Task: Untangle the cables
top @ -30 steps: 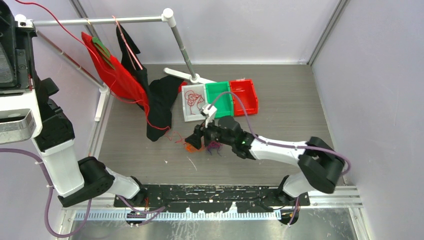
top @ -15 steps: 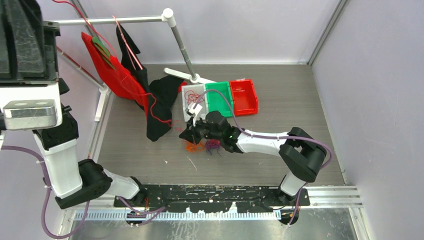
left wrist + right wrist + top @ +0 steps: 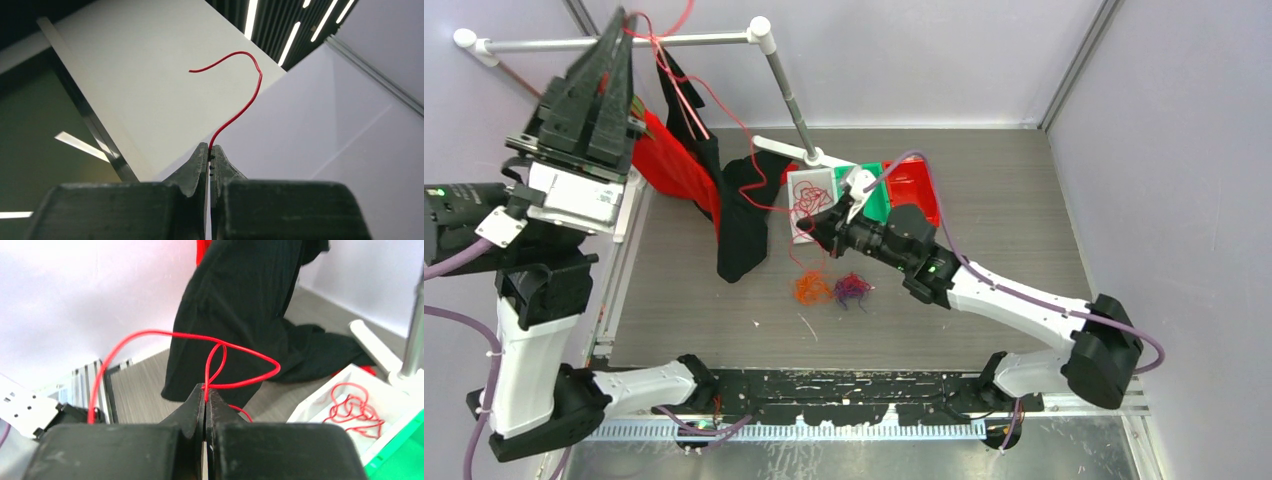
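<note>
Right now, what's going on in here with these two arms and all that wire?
Both arms seem to hold one red cable. The left gripper, high by the clothes rack, has its fingers shut near the cable's end; the right gripper pinches a loop of it near the white bin, which holds a red coil. An orange clump and a purple clump lie on the table.

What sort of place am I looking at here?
Probably a robotics test booth: a left arm and right arm bolted to a table, plain panel walls closing it in, and staged props like a red bin and garment rack.
</note>
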